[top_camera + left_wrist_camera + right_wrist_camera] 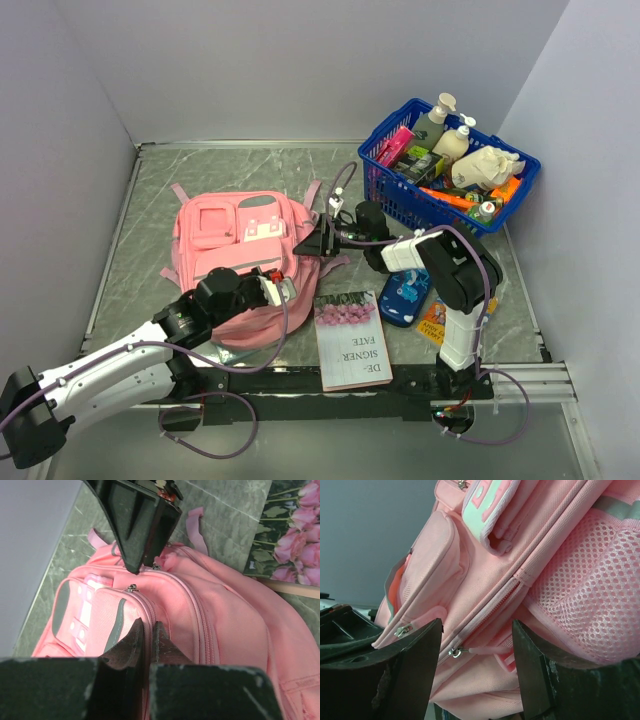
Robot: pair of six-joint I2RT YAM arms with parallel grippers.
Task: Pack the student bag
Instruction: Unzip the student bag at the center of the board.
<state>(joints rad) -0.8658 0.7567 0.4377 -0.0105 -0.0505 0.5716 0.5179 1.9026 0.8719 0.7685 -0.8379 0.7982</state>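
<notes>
While a blue basket of bottles stood far right and a rose-covered book lay near its corner, the student bag lay face-up left of centre on the worktop, top toward the near side. The left claw, pressed together, sat on its front, right of the middle; the right claw, spread, straddled a zip pull on its right side

Book: cover lettered "DE-SIGNER FATE" in three lines, upside down in the top view. All other labels too small to read.

Bright even light, soft shadows, wrist views grainy, foreground seemingly blurred
</notes>
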